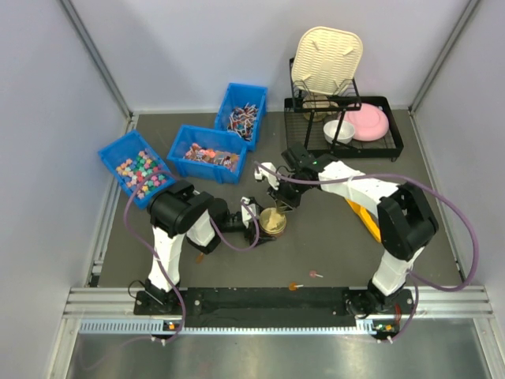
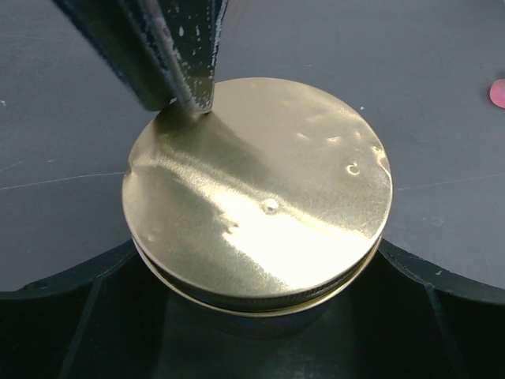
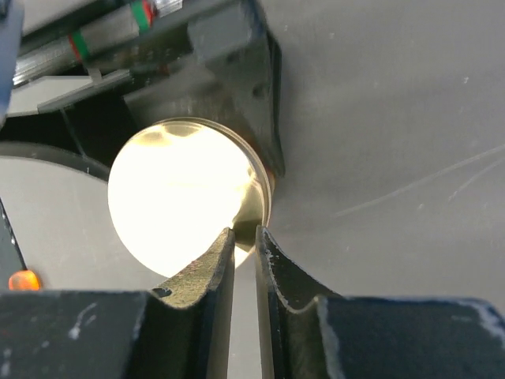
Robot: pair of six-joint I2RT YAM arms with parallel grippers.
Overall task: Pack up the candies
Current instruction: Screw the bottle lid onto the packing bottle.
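The candies (image 1: 207, 154) are tiny red, orange and pink wrapped sweets in the middle blue bin. A jar with a gold lid (image 1: 274, 220) stands on the dark table in front of the bins. The lid fills the left wrist view (image 2: 260, 197) and glares bright in the right wrist view (image 3: 181, 193). My left gripper (image 1: 260, 228) (image 2: 260, 320) is shut on the jar's body, one jaw on each side. My right gripper (image 1: 282, 204) (image 3: 245, 235) is shut to a narrow slit. Its fingertips (image 2: 193, 91) touch the lid's top near the rim. The jar's contents are hidden.
A blue bin of pastel cubes (image 1: 136, 167) stands at the left and a blue bin of stick-like sweets (image 1: 243, 118) at the back. A black dish rack (image 1: 394, 142) holds bowls at the back right. A yellow scoop (image 1: 363, 215) lies under my right arm. Loose sweets (image 1: 316, 275) lie near the front edge.
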